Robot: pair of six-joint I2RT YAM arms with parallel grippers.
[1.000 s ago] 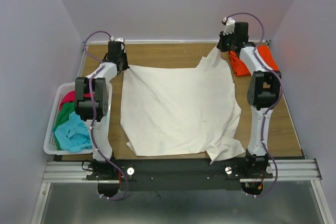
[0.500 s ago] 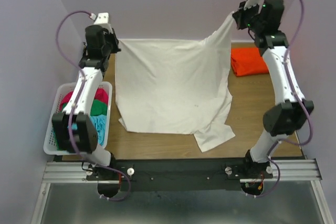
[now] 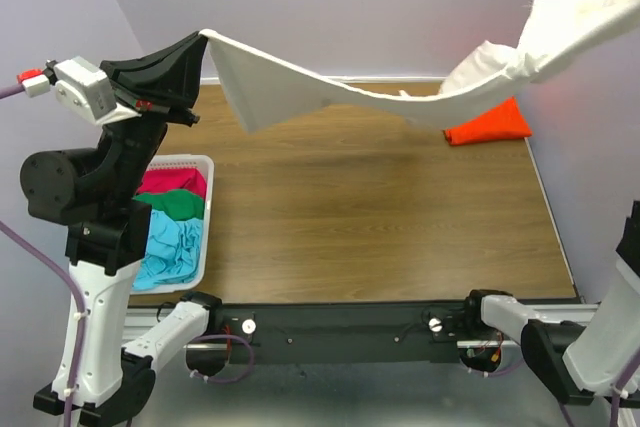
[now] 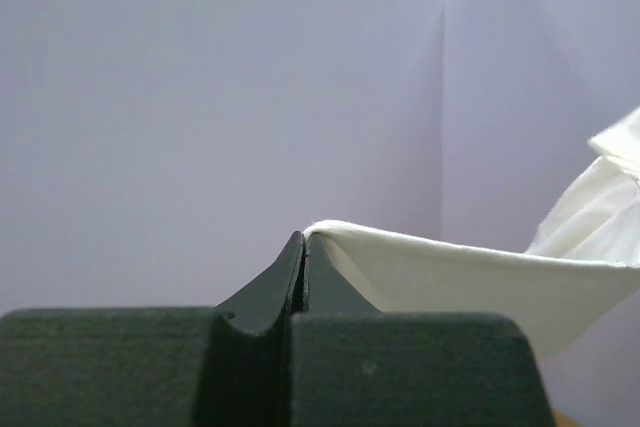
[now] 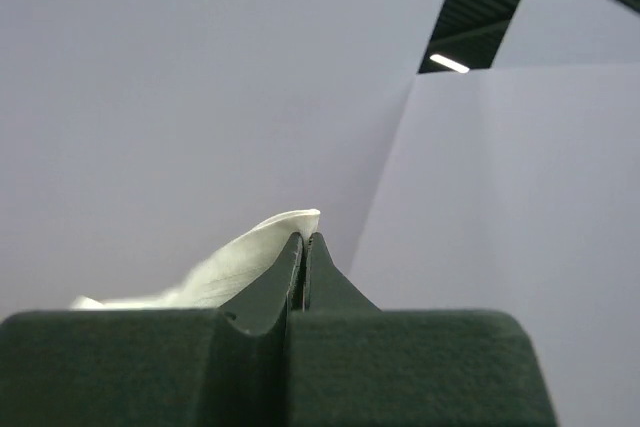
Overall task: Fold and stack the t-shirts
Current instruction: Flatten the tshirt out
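High above the wooden table (image 3: 370, 217), the cream-white t-shirt (image 3: 290, 92) hangs stretched between the left gripper (image 4: 303, 242) and the right gripper (image 5: 305, 239), each clamped on a cloth edge. This looks like a spreading-out step, so the next move calls for lowering both arms evenly to lay it flat. The orange t-shirt (image 3: 490, 125) lies at the table's far right corner; a white lattice basket (image 3: 207, 161) at its left edge holds a crimson t-shirt (image 3: 172, 184), a green t-shirt (image 3: 178, 204) and a light blue t-shirt (image 3: 172, 247) — plain lilac walls (image 3: 350, 7) enclose the brown wood.

Cream-white t-shirt (image 3: 300, 87) aloft, sagging; orange t-shirt (image 3: 492, 125) flat, far right; crimson, green, light-blue t-shirts (image 3: 178, 205) bunched left.
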